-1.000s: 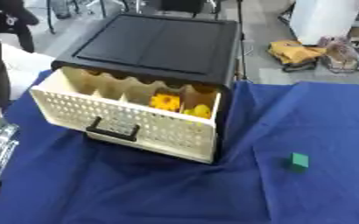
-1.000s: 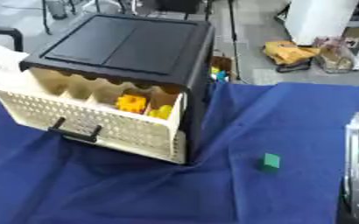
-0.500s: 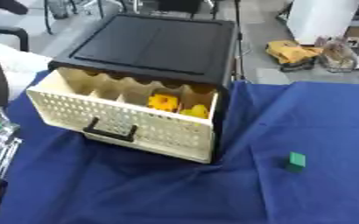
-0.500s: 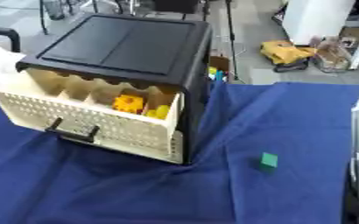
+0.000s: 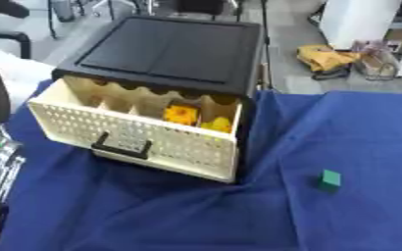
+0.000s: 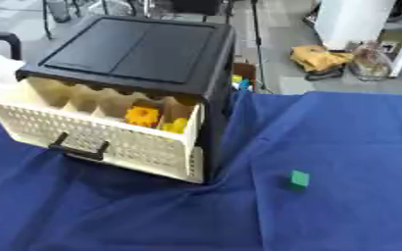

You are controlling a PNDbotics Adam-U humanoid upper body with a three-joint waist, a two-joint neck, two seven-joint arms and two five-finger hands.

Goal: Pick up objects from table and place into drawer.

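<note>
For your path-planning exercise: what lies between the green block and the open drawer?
Only bare blue cloth between the block and the drawer, seen in both views.

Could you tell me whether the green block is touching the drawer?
Apart. The left eye view shows bare blue cloth between the green block and the drawer.

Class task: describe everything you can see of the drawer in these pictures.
The drawer is cream, plastic-looking, with a perforated front and a black handle. It stands pulled open from a black cabinet on the blue cloth. Dividers split it into compartments; yellow pieces lie toward its right end.
</note>
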